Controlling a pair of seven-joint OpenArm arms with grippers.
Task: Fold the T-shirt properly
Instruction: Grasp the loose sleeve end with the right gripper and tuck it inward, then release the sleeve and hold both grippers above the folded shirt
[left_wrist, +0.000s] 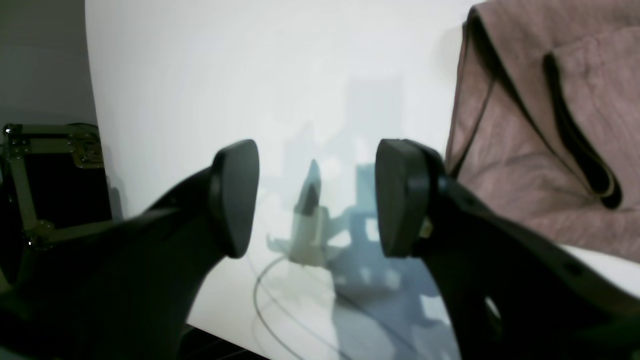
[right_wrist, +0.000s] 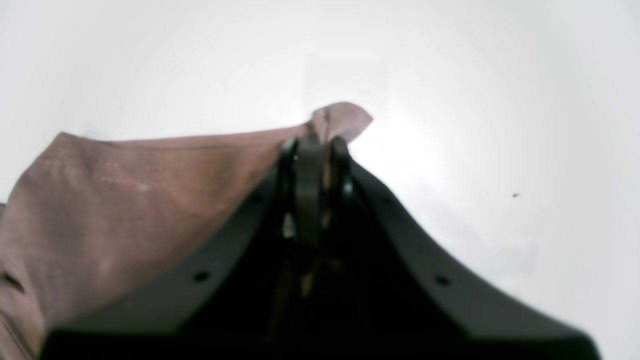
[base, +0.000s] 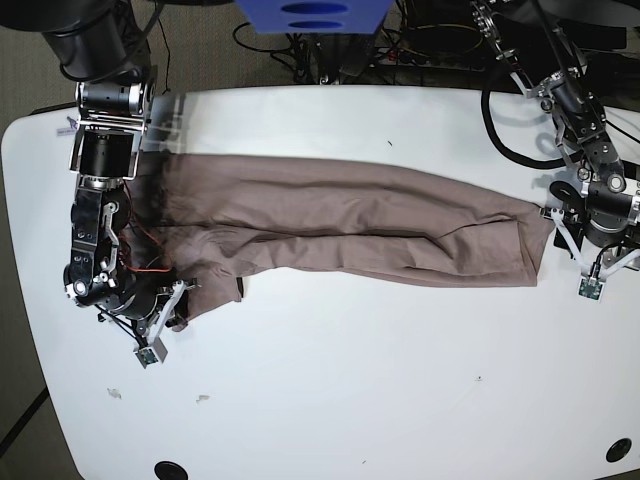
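You have a big white desk (base: 350, 400) here, and the T-shirt (base: 350, 225) lies on it as a long brown band, reaching from near the left edge almost to the right edge, closer to the far edge than the near one. It looks already folded along its length, so I think the next job is to fold it across, end over end. That is likely why your right gripper (right_wrist: 315, 145) sits at the band's left end, near the desk's left edge: its jaws are pressed together on a corner of the cloth, and a little tip of fabric pokes out past them. Your left gripper (left_wrist: 317, 197) waits at the other end, by the desk's right edge, with its jaws spread wide and nothing between them; the shirt's end lies just beside it, not touching. The desk in front of the shirt is bare except for a few tiny specks, so nothing blocks a fold toward the middle. Behind the far edge there are cables (base: 300, 45), well apart from the cloth.
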